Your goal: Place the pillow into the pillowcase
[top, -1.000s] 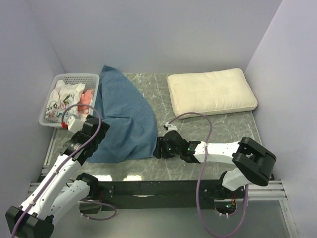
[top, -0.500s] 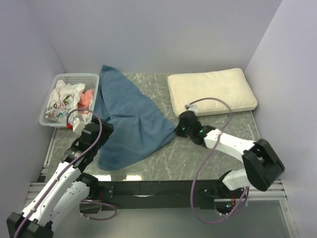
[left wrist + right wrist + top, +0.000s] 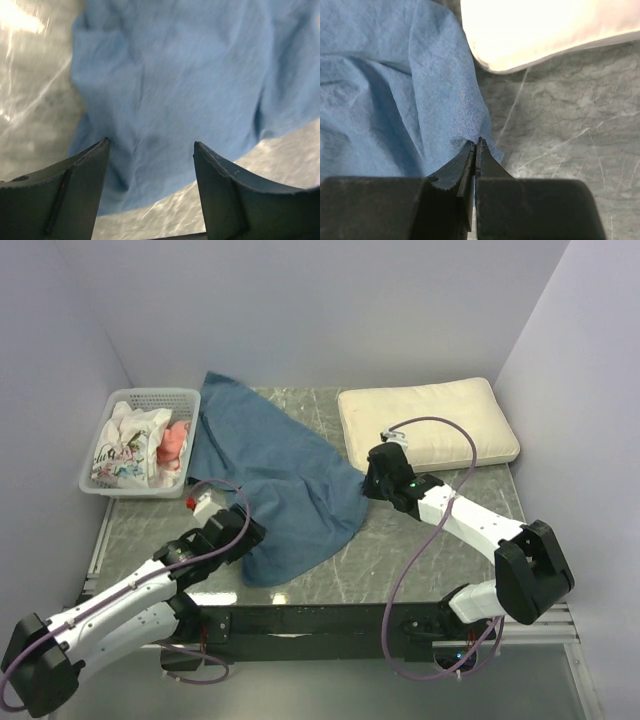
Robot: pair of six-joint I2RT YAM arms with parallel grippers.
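Note:
The muted-blue pillowcase (image 3: 275, 475) lies spread and wrinkled across the middle of the table, its far corner draped up by the basket. My right gripper (image 3: 364, 483) is shut on the pillowcase's right edge (image 3: 470, 115), pinching the fabric just short of the cream pillow (image 3: 428, 425) that rests at the back right. A corner of the pillow (image 3: 530, 30) shows at the top of the right wrist view. My left gripper (image 3: 246, 538) hovers open over the pillowcase's near-left edge (image 3: 165, 90), with nothing between its fingers (image 3: 80, 185).
A white plastic basket (image 3: 110, 455) holding white floral and pink cloths stands at the back left. The grey marble tabletop (image 3: 430, 530) is enclosed by pale walls on three sides.
My right gripper closed on the pillowcase's edge and dragged it right and back toward the pillow. My left arm swung down and right to the cloth's near edge.

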